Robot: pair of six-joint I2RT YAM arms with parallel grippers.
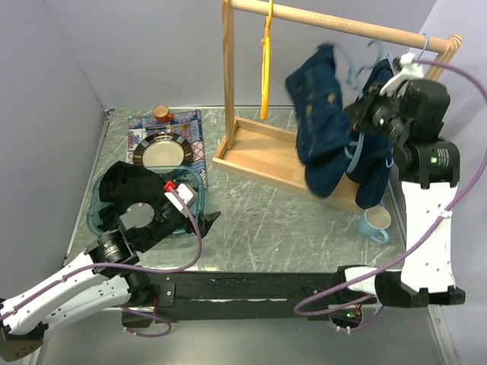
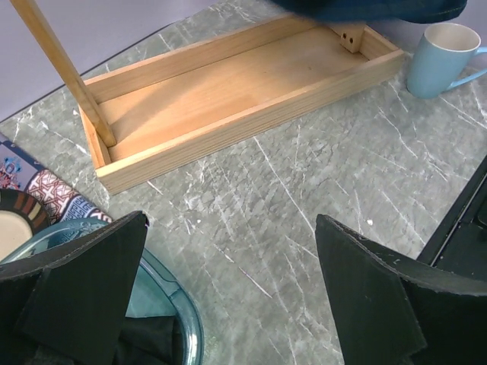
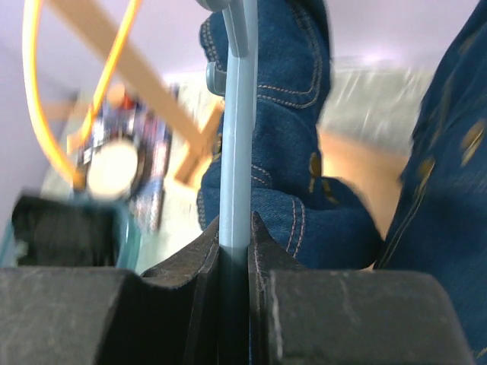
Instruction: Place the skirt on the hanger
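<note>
Gripping the thin bar of the blue hanger (image 3: 237,152) with the right gripper (image 3: 234,251), fingers clamped shut on it. Holding it up near the far end of the wooden rack (image 1: 228,91), just under the rail. Skirt (image 1: 319,114) draped over the hanger in two dangling lobes, hem over the rack's tray. Parking the left gripper (image 2: 228,258) low beside the bin (image 1: 103,220), fingers spread wide, nothing between them. Risks, as judged: could shed the skirt off one side on any tilt, being only draped and uneven. Could twist the hanger in that narrow pinch. Could miss the rail with the hook. Could knock the mug (image 1: 375,223) on a drop.
</note>
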